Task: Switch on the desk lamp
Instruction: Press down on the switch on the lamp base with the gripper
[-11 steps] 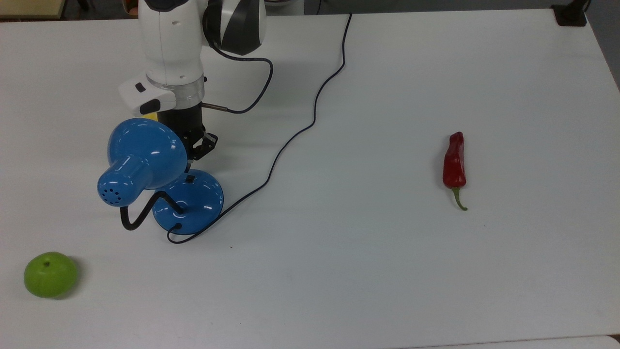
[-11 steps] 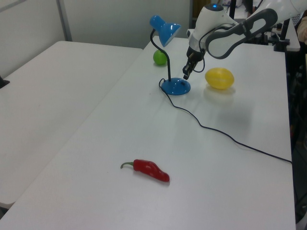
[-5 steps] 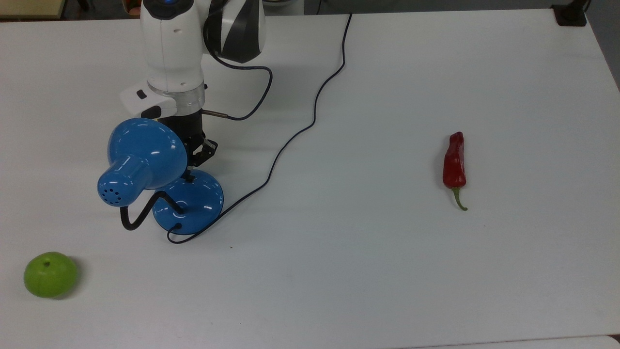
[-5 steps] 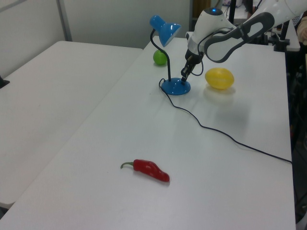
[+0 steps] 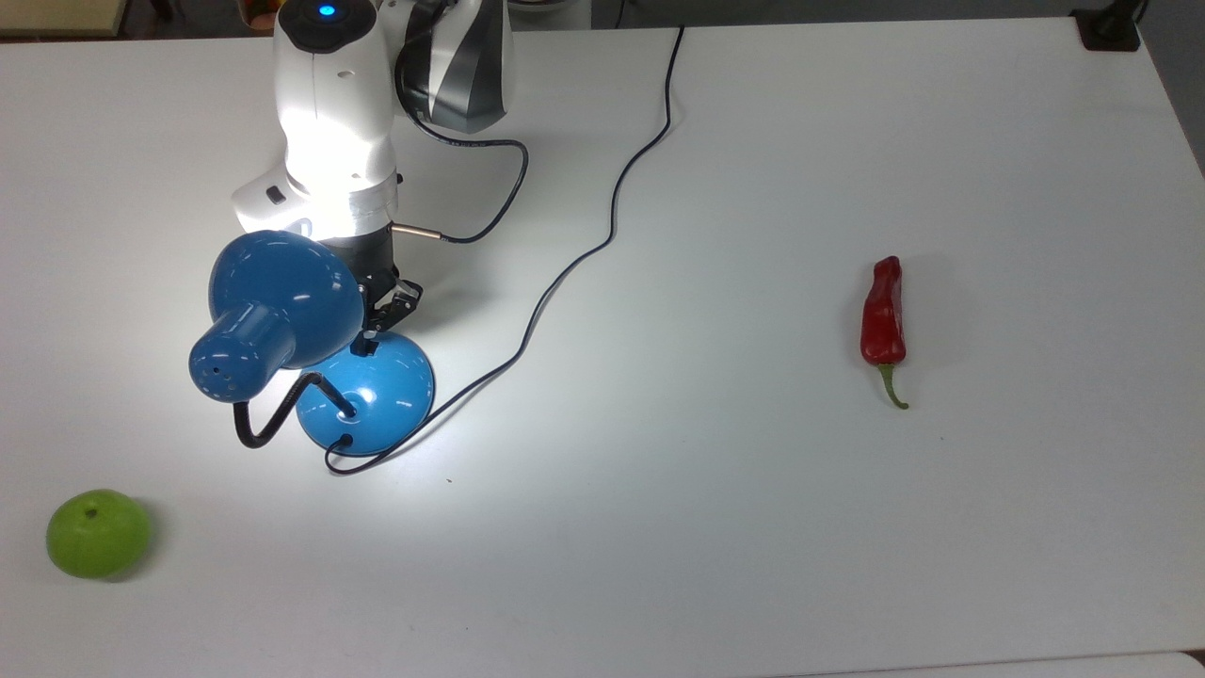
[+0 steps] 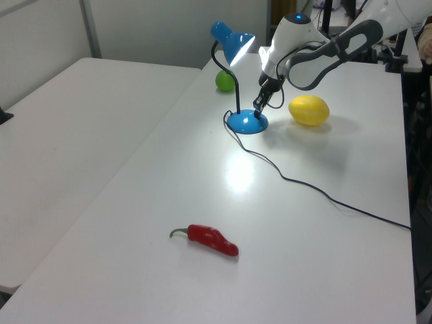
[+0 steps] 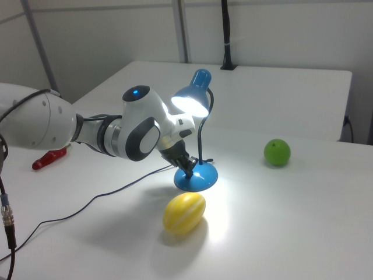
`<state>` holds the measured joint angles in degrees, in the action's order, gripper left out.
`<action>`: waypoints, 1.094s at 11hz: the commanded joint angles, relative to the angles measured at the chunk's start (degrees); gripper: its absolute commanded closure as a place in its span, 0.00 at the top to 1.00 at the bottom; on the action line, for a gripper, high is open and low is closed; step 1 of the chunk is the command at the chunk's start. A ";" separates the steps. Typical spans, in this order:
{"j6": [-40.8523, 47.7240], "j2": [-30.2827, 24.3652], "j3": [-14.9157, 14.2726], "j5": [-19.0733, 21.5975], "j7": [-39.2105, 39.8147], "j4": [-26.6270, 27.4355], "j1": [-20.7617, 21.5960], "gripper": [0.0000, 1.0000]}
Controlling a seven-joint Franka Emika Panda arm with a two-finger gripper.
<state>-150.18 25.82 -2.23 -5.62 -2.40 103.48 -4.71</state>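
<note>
No legible writing — end effector (image 5: 369, 331) touches the lit desk lamp (image 5: 367, 391) base.

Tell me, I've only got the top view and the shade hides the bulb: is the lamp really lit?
Observer: Yes. In the right view the underside of the lamp shade glows bright white, with light pooling on the table around the base.
Operator: Is anything lying close to the base that I should know about?
Observer: A yellow fruit lies on the table just in front of the base in the right view, close to it but not touching.
Operator: And where is the gripper?
Observer: The gripper has its tip down on the top of the blue base, on the right view's left side of the lamp's neck.
</note>
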 commanded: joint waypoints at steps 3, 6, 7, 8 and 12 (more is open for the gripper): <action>-2.30 2.04 -0.06 -0.80 2.23 -0.65 -0.21 0.00; -2.40 1.86 -0.06 -0.71 2.23 -0.65 -0.21 0.00; -2.31 1.60 0.03 -0.62 2.23 -0.65 -0.21 0.00; -2.05 1.08 0.03 -0.62 2.05 -0.65 -0.21 0.00; 3.21 -2.43 0.47 -0.44 1.70 -0.38 -0.13 0.00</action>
<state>-150.18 25.81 -2.22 -5.68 -1.35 102.51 -4.71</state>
